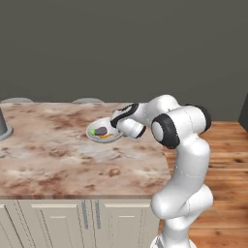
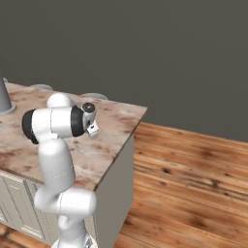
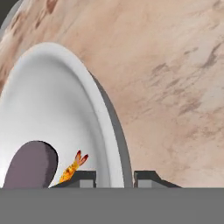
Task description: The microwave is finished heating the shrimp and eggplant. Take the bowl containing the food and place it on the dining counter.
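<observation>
My hand [image 3: 114,177] pinches the rim of the bowl [image 1: 104,131], one finger inside and one outside the wall. The bowl, carrying the eggplant [image 3: 30,165] and shrimp [image 3: 73,167], sits low over the bench [image 1: 63,160], near its right end; whether it touches the stone I cannot tell. This is the placing step, I judge. The next move calls for seating the bowl flat, then spreading my fingers and lifting clear.

The bowl [image 1: 104,131] sits on the counter [image 1: 58,160], holding the eggplant [image 1: 100,131] and shrimp [image 1: 105,136]. The arm's hand [image 1: 127,123] reaches its right rim.
</observation>
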Robot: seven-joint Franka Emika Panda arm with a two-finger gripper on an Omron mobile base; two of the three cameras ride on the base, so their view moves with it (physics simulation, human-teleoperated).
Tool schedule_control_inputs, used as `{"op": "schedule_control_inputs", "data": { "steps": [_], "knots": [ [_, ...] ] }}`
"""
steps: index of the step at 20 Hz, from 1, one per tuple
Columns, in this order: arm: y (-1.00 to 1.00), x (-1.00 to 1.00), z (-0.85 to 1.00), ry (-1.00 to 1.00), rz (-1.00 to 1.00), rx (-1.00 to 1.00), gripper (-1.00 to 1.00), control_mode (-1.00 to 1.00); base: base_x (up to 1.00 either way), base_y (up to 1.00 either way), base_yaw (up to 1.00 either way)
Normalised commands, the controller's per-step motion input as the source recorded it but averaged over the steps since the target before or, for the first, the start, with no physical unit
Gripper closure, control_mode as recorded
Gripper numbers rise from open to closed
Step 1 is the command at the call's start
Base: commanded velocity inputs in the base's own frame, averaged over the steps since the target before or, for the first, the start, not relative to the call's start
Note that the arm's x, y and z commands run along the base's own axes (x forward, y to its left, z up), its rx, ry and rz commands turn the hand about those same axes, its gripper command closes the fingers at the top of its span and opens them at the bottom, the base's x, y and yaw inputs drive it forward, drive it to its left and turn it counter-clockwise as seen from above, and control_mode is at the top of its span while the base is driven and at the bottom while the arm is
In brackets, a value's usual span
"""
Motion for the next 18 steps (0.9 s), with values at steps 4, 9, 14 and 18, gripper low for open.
{"op": "schedule_control_inputs", "data": {
  "steps": [4, 9, 14, 18],
  "knots": [
    [0.06, 0.18, -0.38, 0.00, 0.00, -0.01, 1.00, -1.00, 0.00, 0.00, 0.00],
    [0.04, 0.01, 0.00, 0.00, -0.02, 0.00, -1.00, -1.00, 0.00, 0.00, 0.00],
    [-0.04, -0.64, 0.42, -0.10, -0.08, 0.07, -1.00, -1.00, 0.00, 0.00, 0.00],
    [-0.06, -1.00, 0.87, -0.23, -0.04, 0.07, -1.00, -1.00, 0.00, 0.00, 0.00]
  ]
}}
